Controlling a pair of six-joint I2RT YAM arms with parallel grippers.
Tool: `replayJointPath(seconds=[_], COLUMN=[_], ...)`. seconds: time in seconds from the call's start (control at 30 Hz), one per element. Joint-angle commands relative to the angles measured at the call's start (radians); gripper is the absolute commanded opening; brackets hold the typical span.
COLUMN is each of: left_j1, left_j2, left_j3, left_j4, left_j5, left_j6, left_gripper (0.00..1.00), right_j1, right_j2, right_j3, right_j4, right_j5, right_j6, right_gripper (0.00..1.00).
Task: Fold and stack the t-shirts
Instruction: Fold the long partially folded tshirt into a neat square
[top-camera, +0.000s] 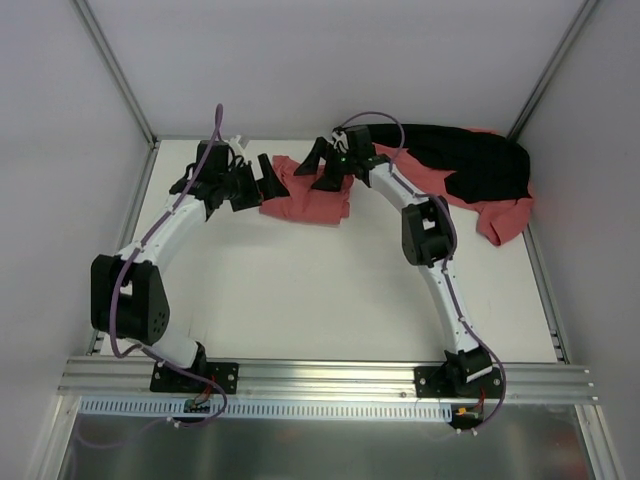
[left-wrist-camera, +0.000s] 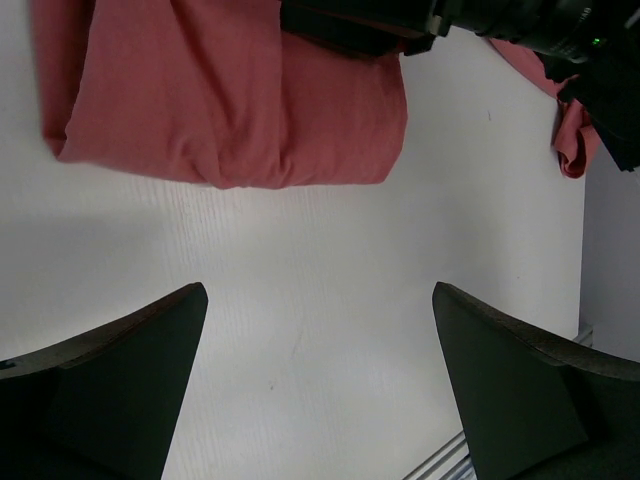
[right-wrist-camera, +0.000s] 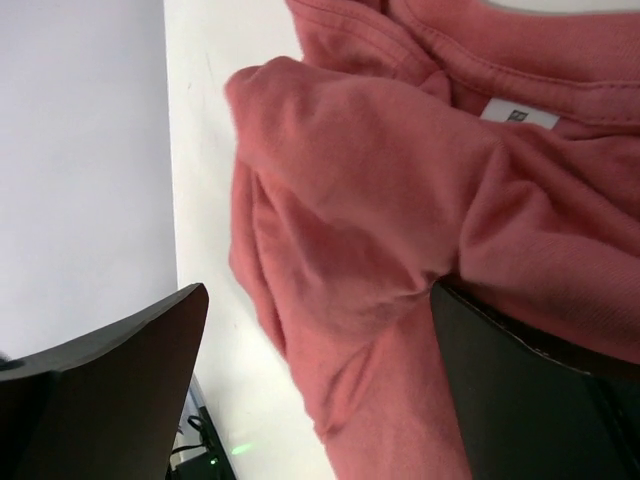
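Clearly left fingers (left-wrist-camera: 100, 400) and right fingers (right-wrist-camera: 100, 400) stand apart; white tag (right-wrist-camera: 518, 114) on t-shirt (right-wrist-camera: 350, 200) illegible.

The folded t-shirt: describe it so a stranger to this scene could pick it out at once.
On the white table, look along the far edge, near its middle. There lies the folded t-shirt, a compact salmon-red bundle. Unlike the loose heap in the far right corner, it is tidy and has no black cloth over it.

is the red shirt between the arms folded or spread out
Folded: the t-shirt lies as a compact layered block with a rounded doubled edge.
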Motion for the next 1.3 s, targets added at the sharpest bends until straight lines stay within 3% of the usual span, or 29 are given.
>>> replayJointPath(seconds=[0.0,0.17,0.4,0.5,0.7,0.9,1.0,1.1,1.27], left_j1=[-0.006,0.041,0.224,0.294,0.311,0.308,0.307,0.301,0.288], left_j2=[0.086,0.155,0.334,0.434,0.678,0.807,0.824,0.812,0.776], left_j3=[0.092,0.129,0.199,0.241,0.400,0.486,0.493,0.466,0.427], left_j4=[0.054,0.052,0.077,0.124,0.218,0.261,0.252,0.255,0.252], left_j5=[0.054,0.074,0.168,0.228,0.431,0.487,0.493,0.489,0.499], left_j6=[0.038,0.086,0.115,0.080,-0.035,-0.126,-0.126,-0.135,-0.144], left_gripper=[0.99,0.99,0.99,0.99,0.99,0.99,0.99,0.99,0.99], right_j1=[-0.011,-0.018,-0.064,-0.087,-0.110,-0.106,-0.092,-0.083,-0.069], right_j2=[-0.178,-0.346,-0.605,-0.702,-0.831,-0.809,-0.786,-0.682,-0.363], right_j3=[-0.004,-0.081,-0.235,-0.341,-0.482,-0.516,-0.562,-0.529,-0.274], right_j4=[0.043,0.025,-0.107,-0.144,-0.221,-0.370,-0.348,-0.331,-0.281], right_j5=[-0.049,-0.079,-0.082,-0.085,-0.076,-0.092,-0.081,-0.088,-0.121], right_j6=[0.016,-0.010,-0.122,-0.156,-0.207,-0.239,-0.245,-0.222,-0.116], right_gripper=[0.99,0.99,0.99,0.99,0.99,1.00,0.99,1.00,1.00])
